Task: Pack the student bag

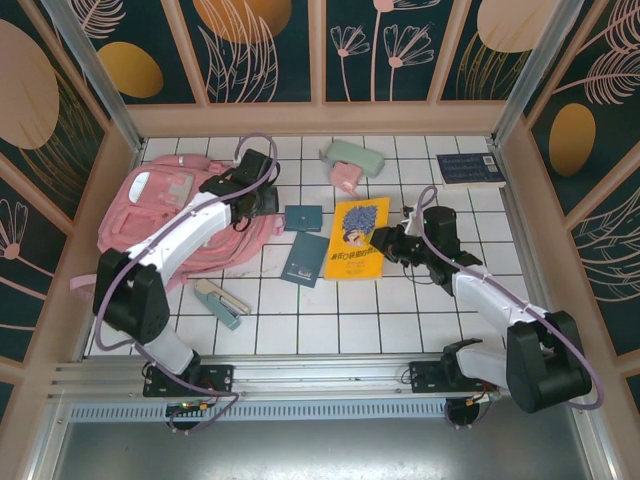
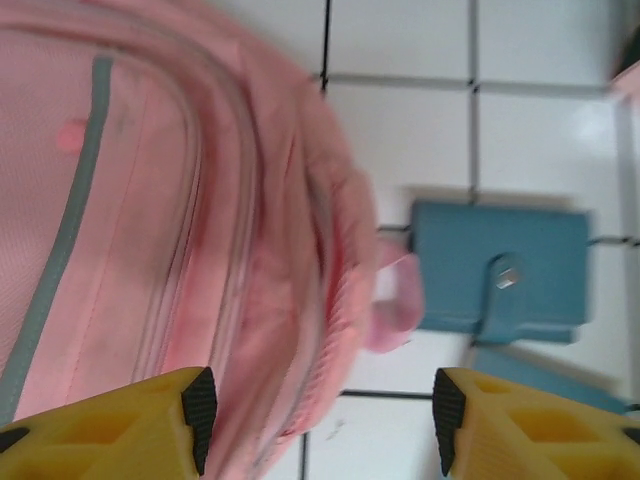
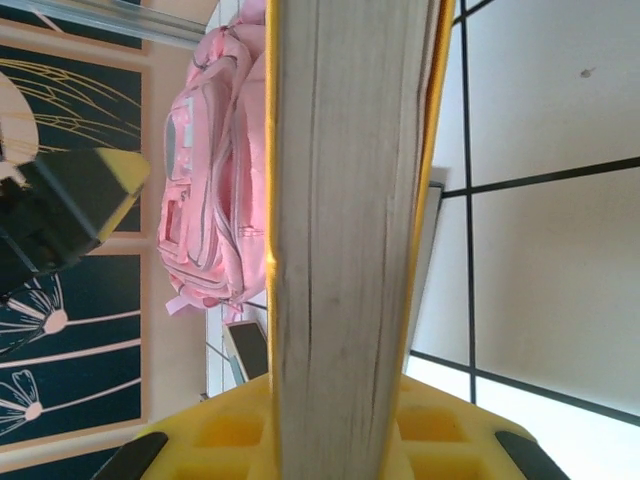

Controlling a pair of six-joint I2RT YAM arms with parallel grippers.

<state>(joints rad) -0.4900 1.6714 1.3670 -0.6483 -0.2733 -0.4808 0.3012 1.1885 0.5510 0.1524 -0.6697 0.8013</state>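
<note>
Over on the far-left part of the white tiled table (image 1: pixel 400 310) lies the student bag (image 1: pixel 175 215), flat. Just above its right edge hangs the left gripper (image 1: pixel 262 198), jaws apart and holding nothing; a small blue wallet (image 2: pixel 500 270) sits beside the bag. Further right, the right gripper (image 1: pixel 388 240) is clamped on the yellow book (image 1: pixel 358 238), gripping its right edge.
</note>
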